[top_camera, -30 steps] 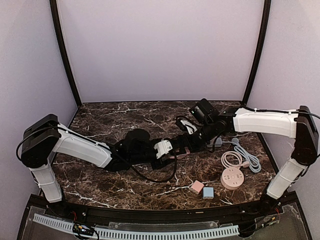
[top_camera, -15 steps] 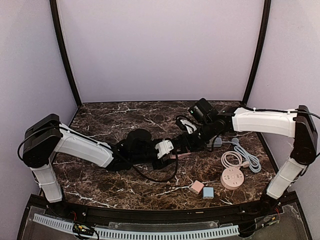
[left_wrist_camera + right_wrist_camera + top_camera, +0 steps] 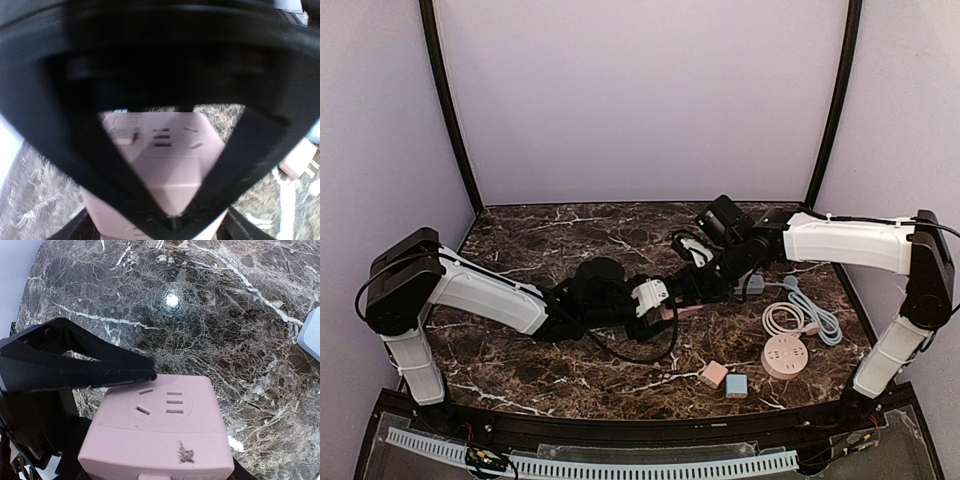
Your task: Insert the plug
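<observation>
A pink socket block [image 3: 671,311] sits mid-table where the two arms meet. Its top face with slot holes shows in the left wrist view [image 3: 165,160] and in the right wrist view [image 3: 160,430]. My left gripper [image 3: 658,298] reaches it from the left, but blurred black shapes cover its jaws. My right gripper [image 3: 696,285] comes from the right, and the block fills the span between its jaws. A black ribbed finger [image 3: 100,370] rests its tip at the block's far left corner. I cannot pick out the plug, and neither gripper holds one.
On the right lie a round pink socket [image 3: 785,356], a coiled white cable [image 3: 782,318] and a pale blue cable [image 3: 820,318]. A pink cube [image 3: 713,374] and a blue cube [image 3: 736,385] sit near the front. A pale blue-grey piece [image 3: 755,284] lies behind the right gripper.
The right arm has edged slightly left toward the block. The left arm and the block stay where they were.
</observation>
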Action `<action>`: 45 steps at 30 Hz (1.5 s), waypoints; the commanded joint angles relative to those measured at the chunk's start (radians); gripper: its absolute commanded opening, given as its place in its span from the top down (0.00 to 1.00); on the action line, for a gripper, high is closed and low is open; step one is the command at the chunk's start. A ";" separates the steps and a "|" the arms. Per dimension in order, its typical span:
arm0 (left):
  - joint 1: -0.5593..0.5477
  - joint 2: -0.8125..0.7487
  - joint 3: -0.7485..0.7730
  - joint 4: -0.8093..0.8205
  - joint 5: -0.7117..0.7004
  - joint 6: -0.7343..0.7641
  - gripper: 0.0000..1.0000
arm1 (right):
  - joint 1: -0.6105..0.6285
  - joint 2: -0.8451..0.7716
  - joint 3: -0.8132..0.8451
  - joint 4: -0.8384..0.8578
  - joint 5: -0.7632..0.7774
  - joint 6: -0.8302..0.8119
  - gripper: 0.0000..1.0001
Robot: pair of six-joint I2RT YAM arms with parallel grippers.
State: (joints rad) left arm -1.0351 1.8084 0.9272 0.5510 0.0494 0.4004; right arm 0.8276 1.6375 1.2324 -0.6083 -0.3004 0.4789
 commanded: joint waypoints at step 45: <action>0.214 -0.221 -0.331 0.146 -0.122 -0.180 0.01 | -0.021 0.048 0.231 -0.314 0.351 0.017 1.00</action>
State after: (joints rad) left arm -0.8581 1.6287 0.6342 0.6586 -0.0696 0.2749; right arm 0.8219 1.6737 1.4273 -0.8917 0.0105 0.4747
